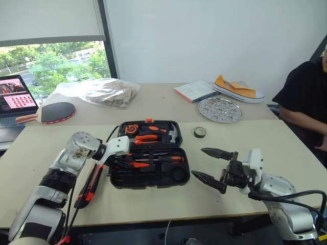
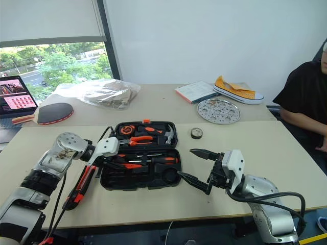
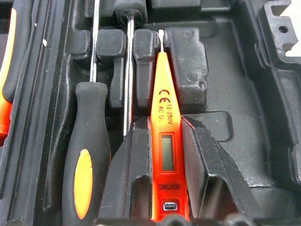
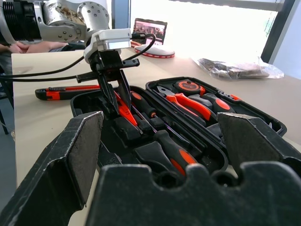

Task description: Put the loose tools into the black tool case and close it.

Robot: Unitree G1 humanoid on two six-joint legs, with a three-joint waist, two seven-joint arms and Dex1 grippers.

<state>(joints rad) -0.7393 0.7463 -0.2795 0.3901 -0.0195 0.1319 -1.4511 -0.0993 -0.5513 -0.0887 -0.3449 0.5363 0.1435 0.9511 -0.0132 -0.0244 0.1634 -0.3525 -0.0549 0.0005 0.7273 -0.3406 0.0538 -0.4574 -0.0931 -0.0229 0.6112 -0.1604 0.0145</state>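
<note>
Both arms are silver-grey metal with rounded joint housings and black collars, the left arm (image 1: 61, 173) scuffed brown on its wrist casing. Black cables run along each arm. Each white wrist block carries two black, tapered fingers (image 1: 214, 152).

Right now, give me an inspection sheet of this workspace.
Surface: beige table, second table behind it.
Job's things: black tool case lies open; two black-and-orange screwdrivers sit inside; thin orange screwdriver held over its slot; utility knife lies on the table to the case's left; tape roll lies to its right.
Clutter: paddle, plastic bag, booklet, shoe, round metal plate, laptop.
Grippers: left gripper shut on the thin orange screwdriver; right gripper open, beside the case.
Cables: black cables run along both arms.
Surroundings: window, white wall, a person seated at the far right.
</note>
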